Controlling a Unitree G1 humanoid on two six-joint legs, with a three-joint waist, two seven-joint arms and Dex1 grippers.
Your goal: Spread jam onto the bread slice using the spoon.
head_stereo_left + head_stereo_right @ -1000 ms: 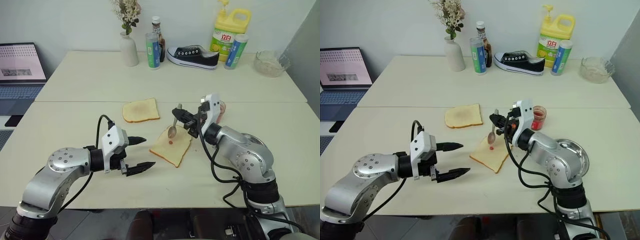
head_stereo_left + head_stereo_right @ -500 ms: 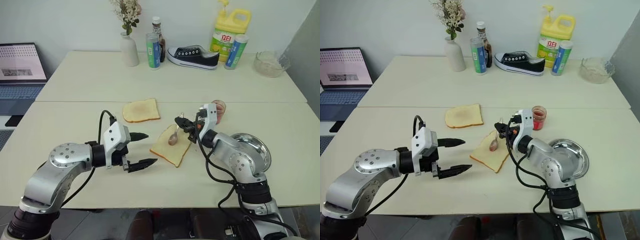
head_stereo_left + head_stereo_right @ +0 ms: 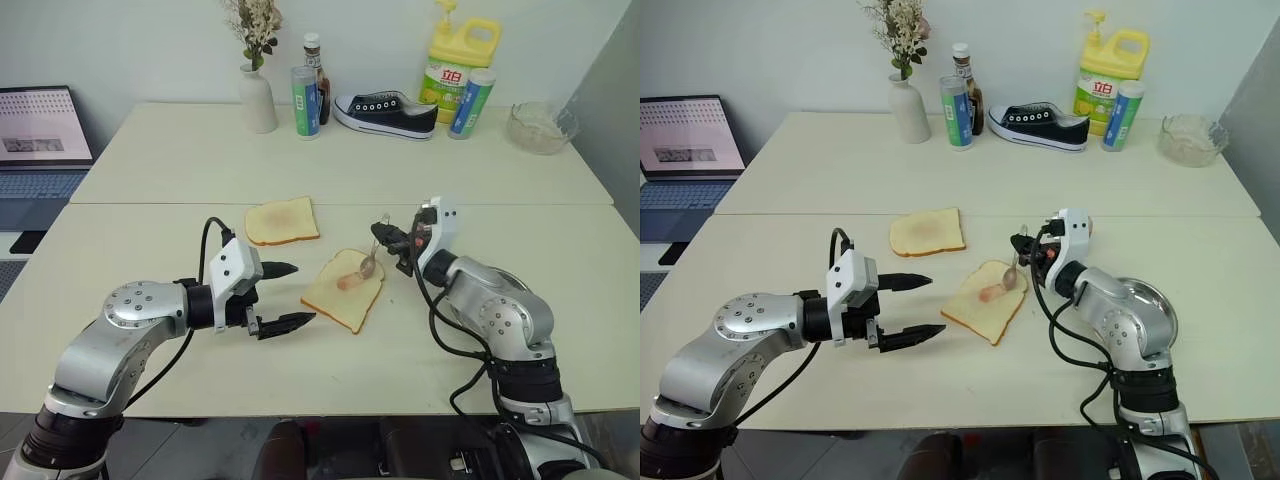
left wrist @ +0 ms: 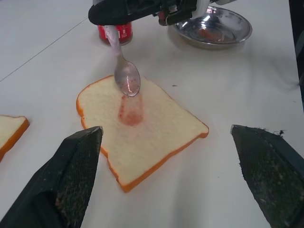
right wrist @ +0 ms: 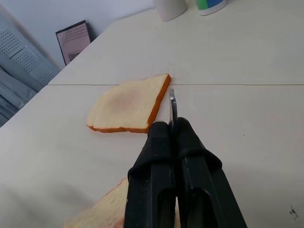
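Right gripper (image 3: 1024, 246), jaws pinching spoon (image 4: 124, 71): drag bowl flat across bread slice (image 4: 142, 128), thinning jam (image 4: 130, 110); left gripper (image 3: 930, 306) jaws spread.

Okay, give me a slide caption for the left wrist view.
Right gripper holds the spoon over a pink jam smear on the bread slice.

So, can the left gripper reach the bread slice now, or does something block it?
Probably yes. The left gripper is open beside the bread slice, bare table between them; only the spoon sits on its far part.
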